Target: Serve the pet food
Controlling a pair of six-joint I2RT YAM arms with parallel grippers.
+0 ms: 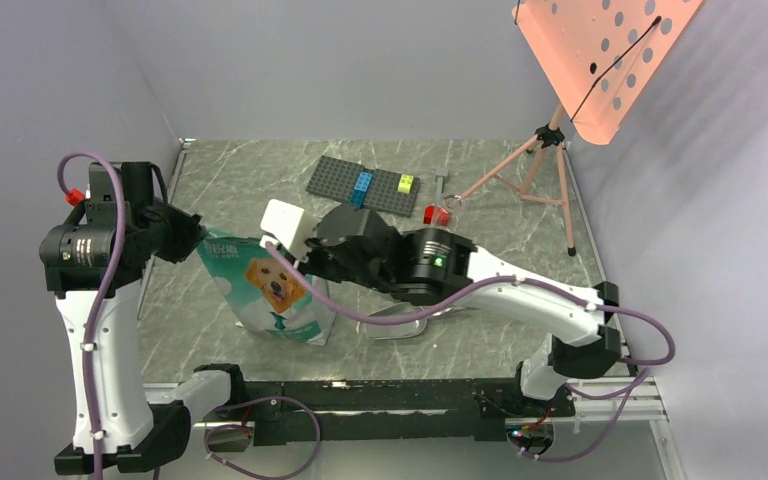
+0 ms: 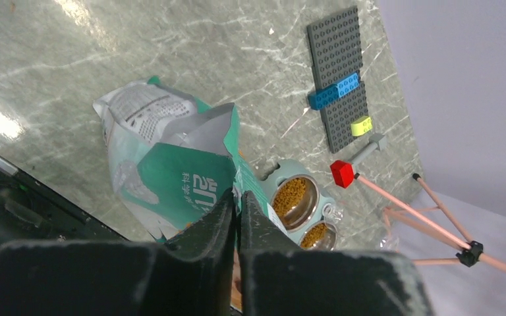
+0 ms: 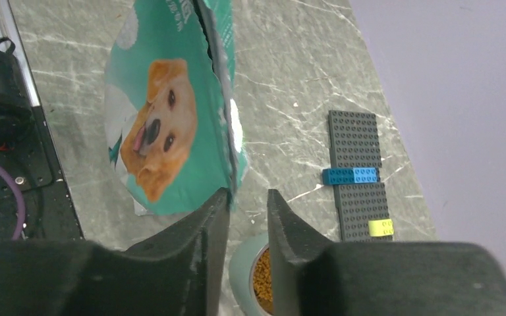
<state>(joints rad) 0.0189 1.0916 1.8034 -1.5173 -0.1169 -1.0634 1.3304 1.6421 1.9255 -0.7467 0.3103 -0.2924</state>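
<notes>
Between my left hand's fingertips sits the torn top edge of the pouch, and the fingers are pressed together on it with no gap showing. I hold it there, I think, so the bag stands up on the tabletop with its mouth open instead of flopping over.

My right hand hangs over the other side of that mouth with its fingers apart. The pouch's edge lies against the outside of one finger, not in the gap, so this hand grips nothing that I can see. Whether it is coming in for a hold or letting go, I cannot say.

Just past my left fingertips, beyond the pouch, is the grey-green twin dish. The pet food is already in it: orange-brown pellets lie in both steel bowls. Directly beneath my right fingers one bowl shows too, with kibble in it. More is presumably inside the bag, but its inside is hidden from me.

Under my right forearm, to the right of the pouch, the metal scoop lies on the tabletop, held by neither hand. With both bowls filled, serving looks largely done to me.
</notes>
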